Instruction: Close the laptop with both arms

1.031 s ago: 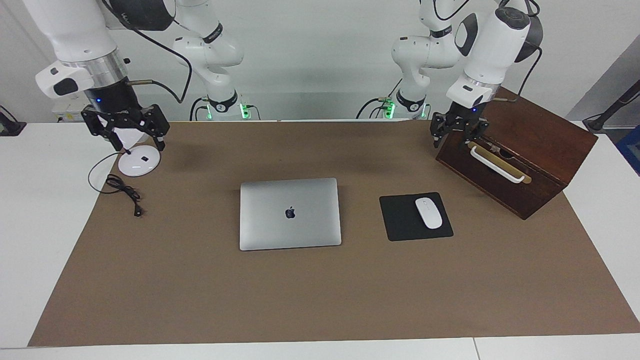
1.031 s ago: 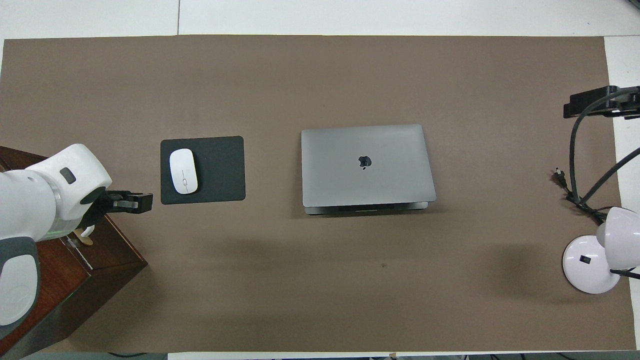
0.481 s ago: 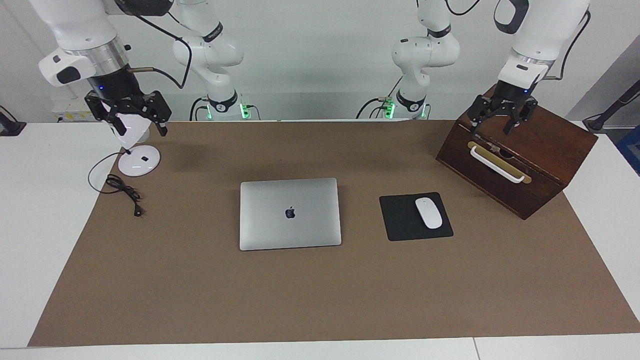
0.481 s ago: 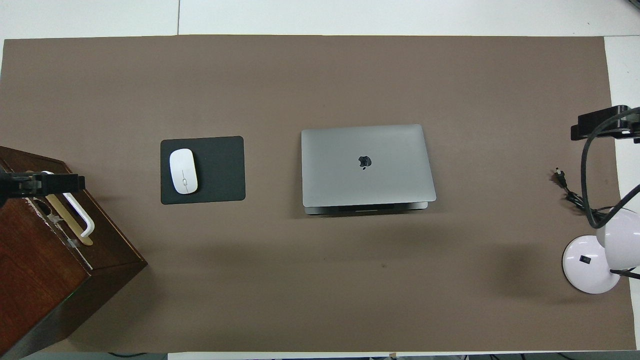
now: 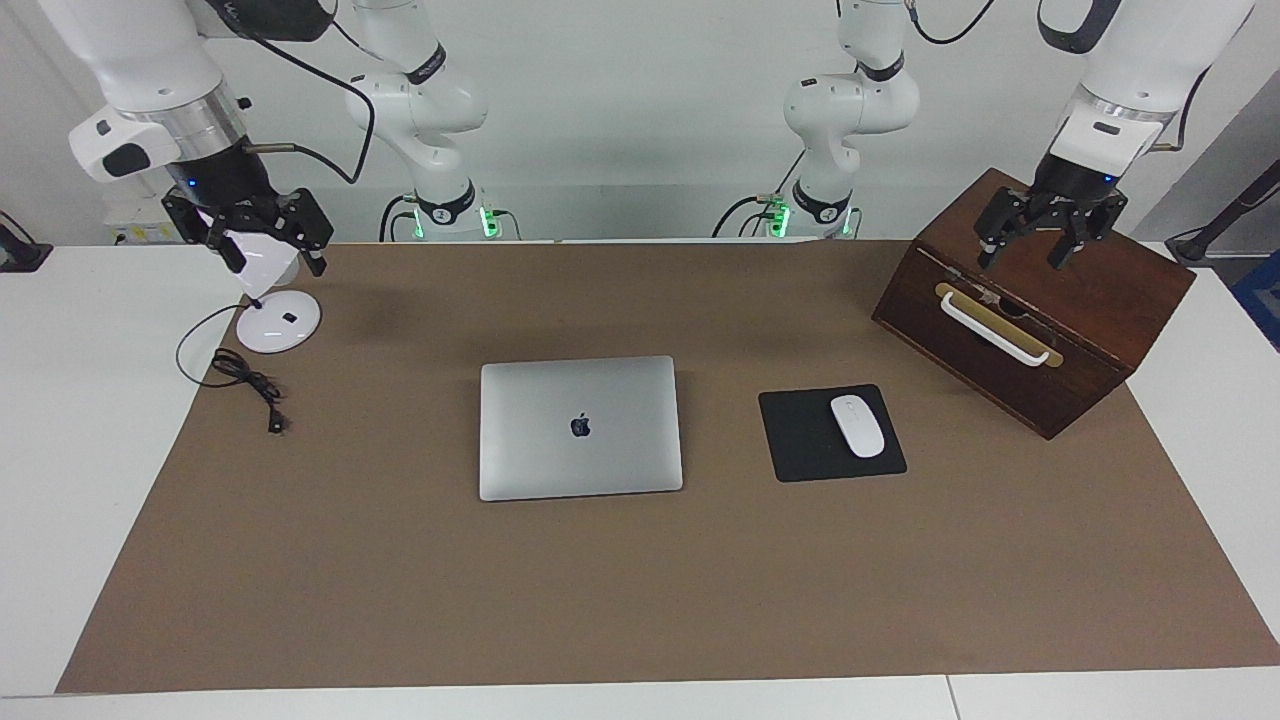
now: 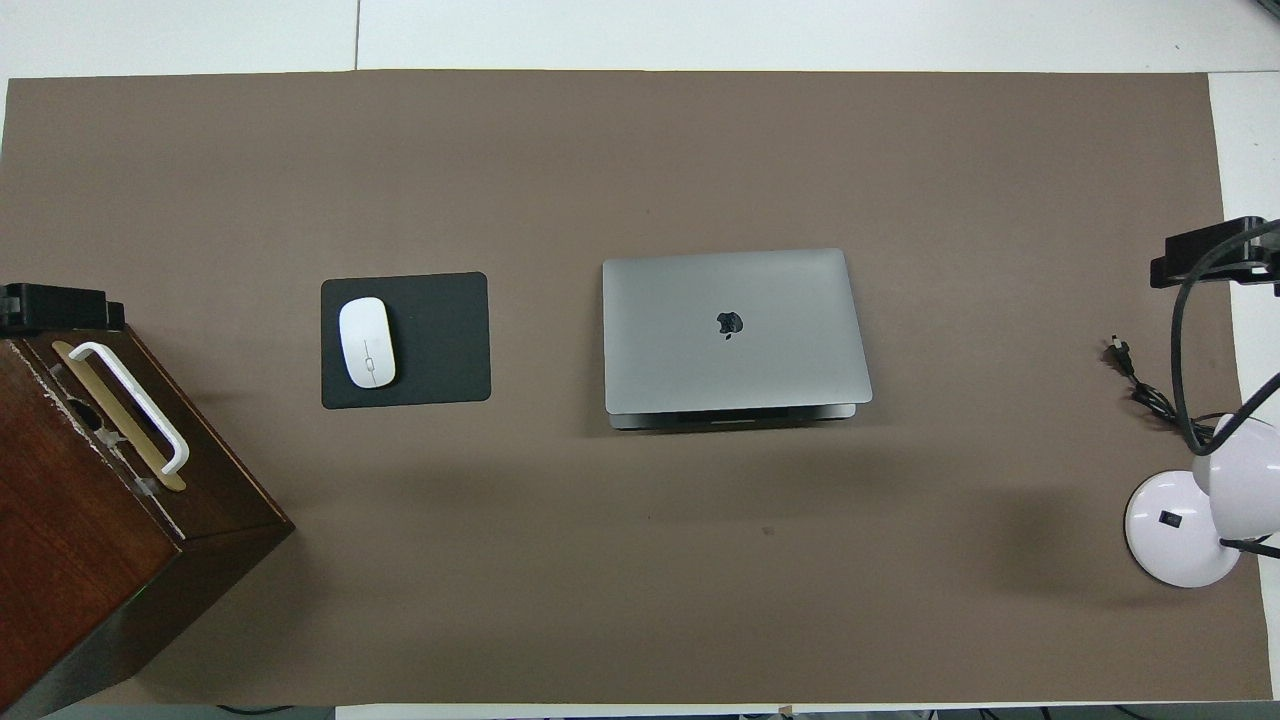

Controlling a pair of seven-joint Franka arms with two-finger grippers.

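The silver-grey laptop [image 5: 580,427] lies in the middle of the brown mat with its lid down flat and the apple logo facing up; it also shows in the overhead view [image 6: 733,330]. My left gripper [image 5: 1035,255] hangs open and empty in the air over the top of the wooden box [image 5: 1070,330], well away from the laptop; its tip shows in the overhead view [image 6: 60,305]. My right gripper [image 5: 270,262] hangs open and empty over the white desk lamp [image 5: 278,322], at the right arm's end of the table; it also shows in the overhead view [image 6: 1215,260].
A black mouse pad [image 5: 800,440] with a white mouse [image 5: 857,426] lies beside the laptop toward the left arm's end. The wooden box has a white handle [image 5: 995,328]. A black cable [image 5: 245,380] runs from the lamp [image 6: 1180,530] onto the mat [image 5: 640,600].
My left gripper has risen from in front of the box's handle to over the box top, toward the table's end. My right gripper has shifted slightly sideways over the lamp. The laptop has not moved.
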